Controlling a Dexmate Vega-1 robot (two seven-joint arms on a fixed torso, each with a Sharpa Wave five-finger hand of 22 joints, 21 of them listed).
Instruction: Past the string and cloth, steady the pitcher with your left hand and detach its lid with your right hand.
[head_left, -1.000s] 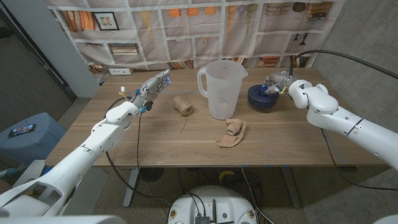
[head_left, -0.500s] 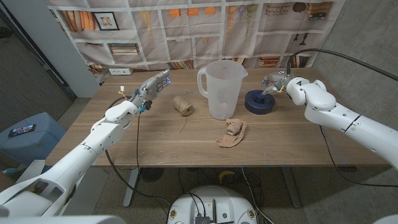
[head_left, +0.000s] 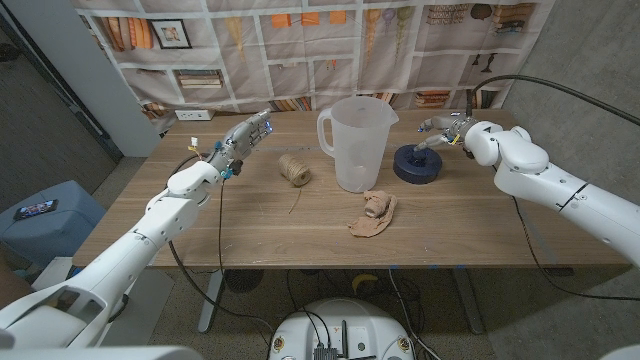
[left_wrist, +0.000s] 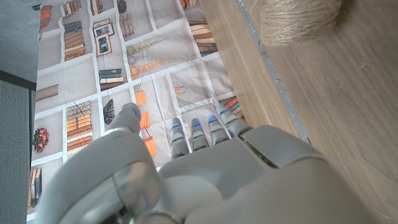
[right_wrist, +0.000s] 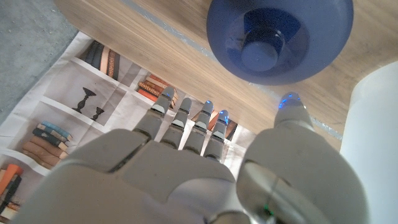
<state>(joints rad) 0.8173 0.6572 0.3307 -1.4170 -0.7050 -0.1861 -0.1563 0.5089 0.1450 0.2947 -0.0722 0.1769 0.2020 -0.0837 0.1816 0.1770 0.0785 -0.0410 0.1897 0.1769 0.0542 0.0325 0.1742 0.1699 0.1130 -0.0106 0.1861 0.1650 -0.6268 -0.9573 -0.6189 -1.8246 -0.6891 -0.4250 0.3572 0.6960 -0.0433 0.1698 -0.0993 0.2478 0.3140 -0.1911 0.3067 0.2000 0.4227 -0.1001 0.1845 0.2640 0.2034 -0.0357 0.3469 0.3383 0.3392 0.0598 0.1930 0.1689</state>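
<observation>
Head view: blue lid (head_left: 418, 164) lies on table just beside right hand (head_left: 446, 129).

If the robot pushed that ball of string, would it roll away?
Probably a little. The ball of string looks rounded, so a push would likely set it rolling on the smooth table. It seems light, being only wound twine. A loose end trails toward the table's front, so it might unwind or drag and stop soon.

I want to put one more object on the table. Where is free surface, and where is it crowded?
Bare wood lies along the near edge, before the ball of brown twine and crumpled tan cloth. Crowded: the far middle, with the translucent plastic pitcher and dark blue round lid.
</observation>
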